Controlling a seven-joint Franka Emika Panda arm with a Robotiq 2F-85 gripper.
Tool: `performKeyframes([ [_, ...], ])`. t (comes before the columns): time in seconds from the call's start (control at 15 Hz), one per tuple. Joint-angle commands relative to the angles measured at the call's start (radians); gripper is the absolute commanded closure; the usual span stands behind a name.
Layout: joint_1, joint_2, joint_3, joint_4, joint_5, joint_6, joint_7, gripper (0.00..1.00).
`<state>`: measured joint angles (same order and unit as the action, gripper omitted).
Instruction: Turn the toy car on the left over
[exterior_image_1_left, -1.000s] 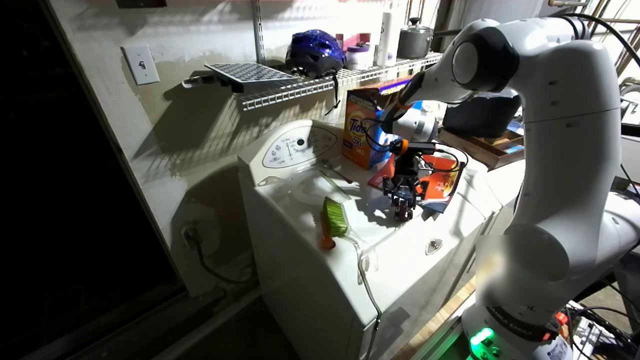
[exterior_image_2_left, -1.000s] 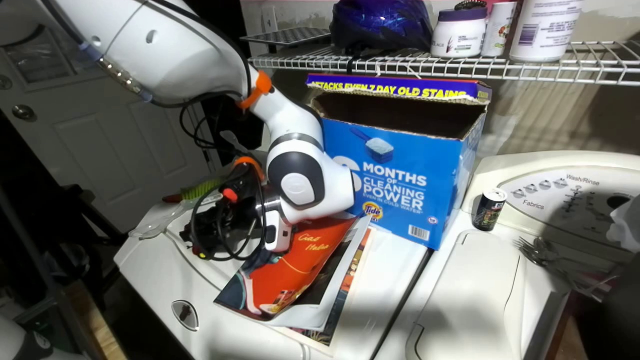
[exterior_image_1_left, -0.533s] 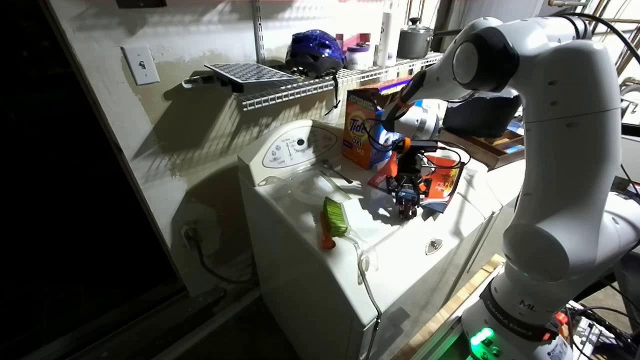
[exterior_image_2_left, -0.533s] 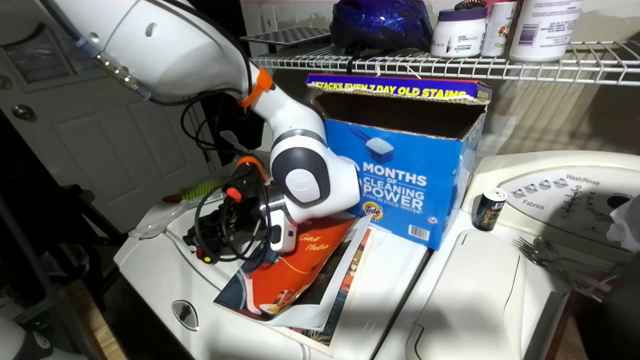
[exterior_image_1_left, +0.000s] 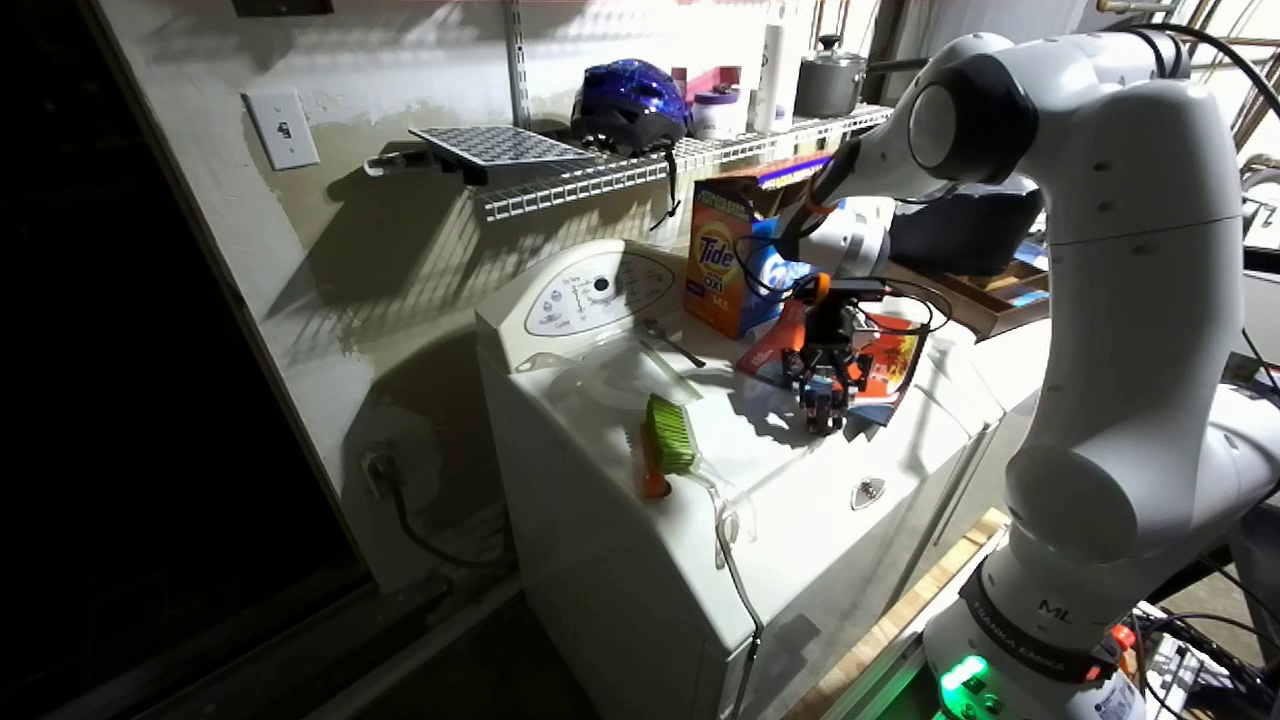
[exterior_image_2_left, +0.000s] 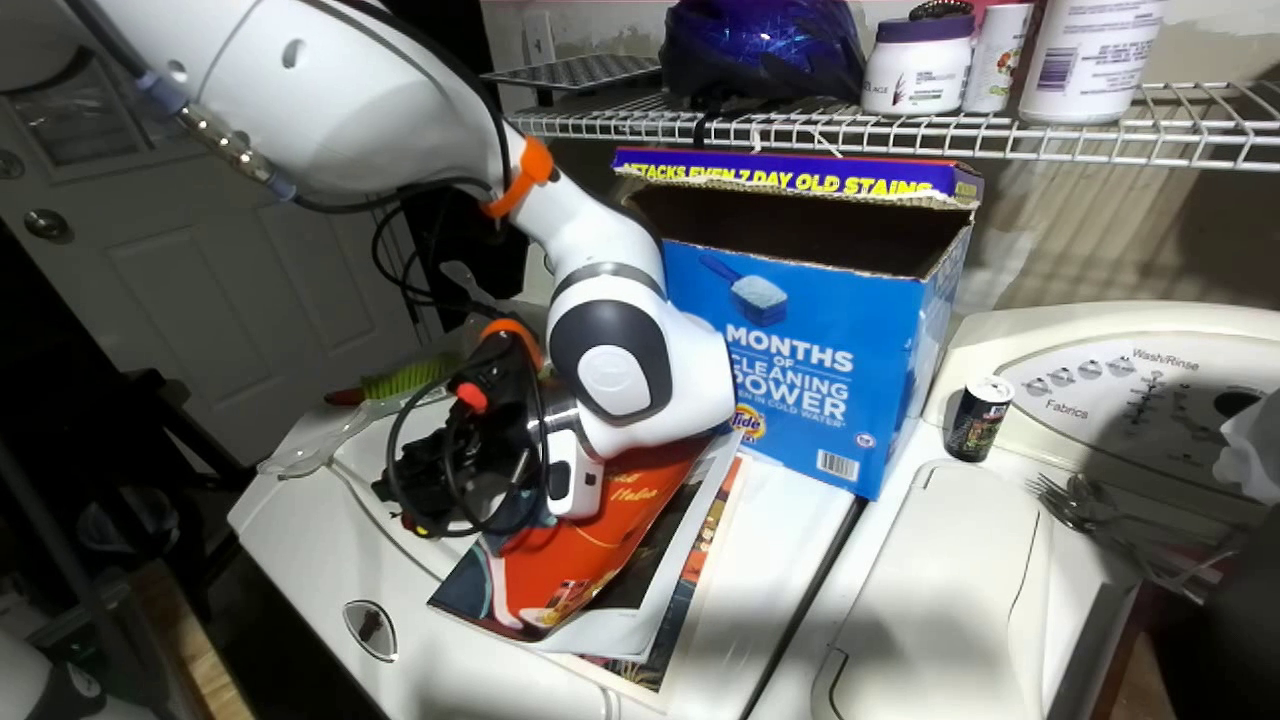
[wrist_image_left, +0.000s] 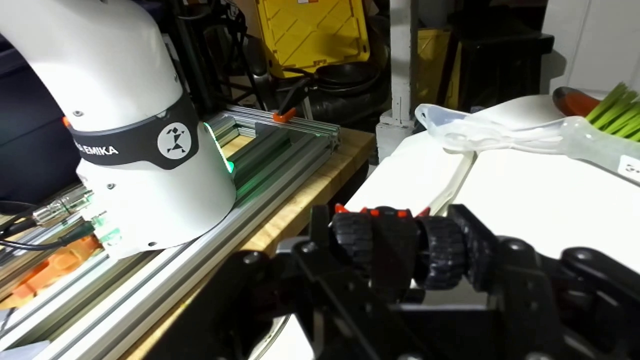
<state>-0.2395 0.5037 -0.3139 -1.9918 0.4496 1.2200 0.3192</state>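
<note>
The toy car (wrist_image_left: 395, 240) is dark with thick black tyres and small red parts. In the wrist view it sits between the two fingers of my gripper (wrist_image_left: 397, 255), with a finger against the wheels on each side. In an exterior view the toy car (exterior_image_1_left: 825, 424) hangs at the fingertips of my gripper (exterior_image_1_left: 828, 394), low over the white machine top beside the magazines. I cannot tell whether it touches the top. In an exterior view the gripper (exterior_image_2_left: 405, 485) and cables largely hide the car.
A green-bristled brush (exterior_image_1_left: 670, 436) lies left of the gripper on the white machine (exterior_image_1_left: 790, 550). Red magazines (exterior_image_2_left: 600, 540) lie under and beside the arm. A large detergent box (exterior_image_2_left: 800, 340) stands behind. A small can (exterior_image_2_left: 978, 420) stands further right.
The gripper has moved slightly, carrying the car: a little right in an exterior view, a little right and down in an exterior view. The car stays between the fingers.
</note>
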Motion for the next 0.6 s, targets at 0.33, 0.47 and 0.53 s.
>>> performKeyframes([
  [0.33,-0.03,-0.001,-0.037,-0.001,-0.053,0.054,0.028,0.65],
  [0.47,-0.036,-0.004,-0.044,-0.002,-0.06,0.063,0.032,0.65],
  [0.53,-0.039,-0.005,-0.047,-0.002,-0.064,0.065,0.034,0.65],
])
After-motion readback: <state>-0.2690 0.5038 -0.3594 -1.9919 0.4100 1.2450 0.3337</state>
